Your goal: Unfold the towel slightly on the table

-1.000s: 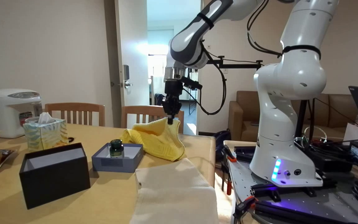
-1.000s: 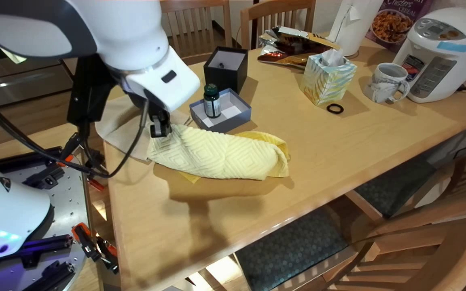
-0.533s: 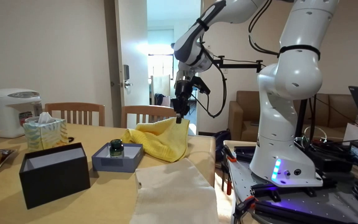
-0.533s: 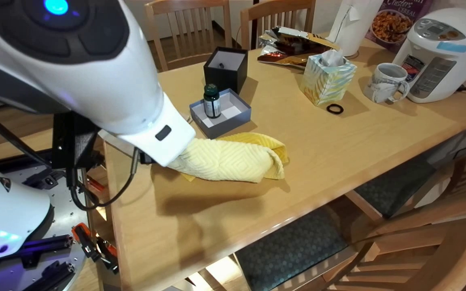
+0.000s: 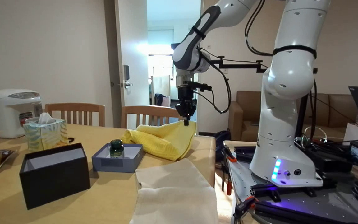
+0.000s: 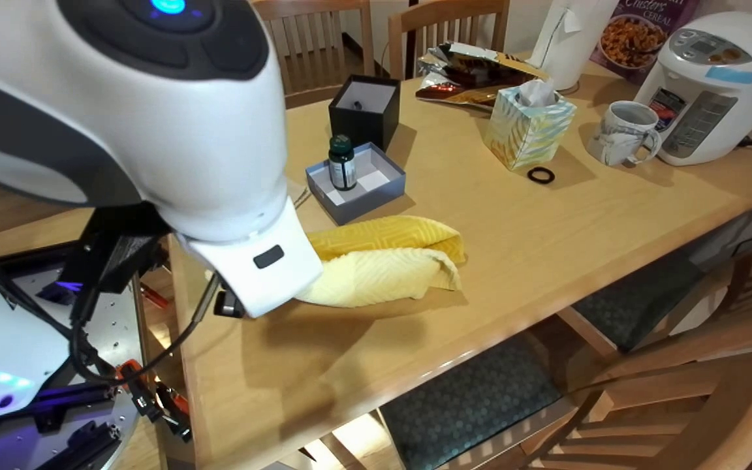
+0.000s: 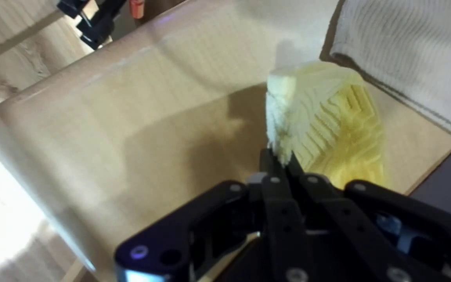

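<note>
One small pinch of the yellow towel (image 7: 327,129) is caught between my jaws in the wrist view; they are narrow, clamped on the cloth, with a bit standing up past them. The rest spreads off to the right, and bare desk (image 7: 104,129) lies to the left. I take the step in hand to be opening the fold by this part. I'd do best with a low, slow, short pull toward that bare side, away from the pale cloth (image 7: 409,55), and I should set the held part right down before letting go, or the soft fabric may slump back into a heap.

In an exterior view, the towel lies on the desk with the held part raised. Just beside it is a shallow box (image 5: 113,166) with a bottle (image 5: 116,149) upright inside; a sideways drag could bump it, so I'd pull away from there. A taller black box (image 5: 56,180) stands near, its top open.

In an exterior view, my arm (image 6: 200,130) covers the held end of the towel, and two layers show: deeper yellow toward the shallow box, paler in front. Inside the black box is a small dark thing (image 6: 358,105), too small to name. A tissue (image 6: 536,94) pokes out of the tissue box (image 6: 526,137); what the mug (image 6: 611,140) holds, I can't see.
</note>
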`<move>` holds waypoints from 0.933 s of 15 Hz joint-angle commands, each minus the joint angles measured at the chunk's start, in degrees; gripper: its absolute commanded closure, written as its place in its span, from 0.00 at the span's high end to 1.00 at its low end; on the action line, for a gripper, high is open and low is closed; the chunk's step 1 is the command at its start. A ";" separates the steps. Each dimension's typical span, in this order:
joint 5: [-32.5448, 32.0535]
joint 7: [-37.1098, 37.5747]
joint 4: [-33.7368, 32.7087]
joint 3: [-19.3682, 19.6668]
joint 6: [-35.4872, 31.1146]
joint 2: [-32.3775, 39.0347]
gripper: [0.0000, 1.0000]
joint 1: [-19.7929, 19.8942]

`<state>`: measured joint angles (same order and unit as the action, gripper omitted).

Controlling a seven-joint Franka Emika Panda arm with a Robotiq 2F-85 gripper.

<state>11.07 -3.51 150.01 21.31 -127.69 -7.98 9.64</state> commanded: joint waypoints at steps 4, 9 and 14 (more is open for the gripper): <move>-18.41 24.88 -4.46 -7.34 3.53 3.32 0.01 3.65; -28.32 39.43 -6.83 -9.63 10.20 7.11 0.01 2.75; -30.37 43.55 -9.67 -10.41 17.50 10.75 0.01 1.16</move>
<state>-17.86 37.26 143.09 11.62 -114.37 -0.04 11.43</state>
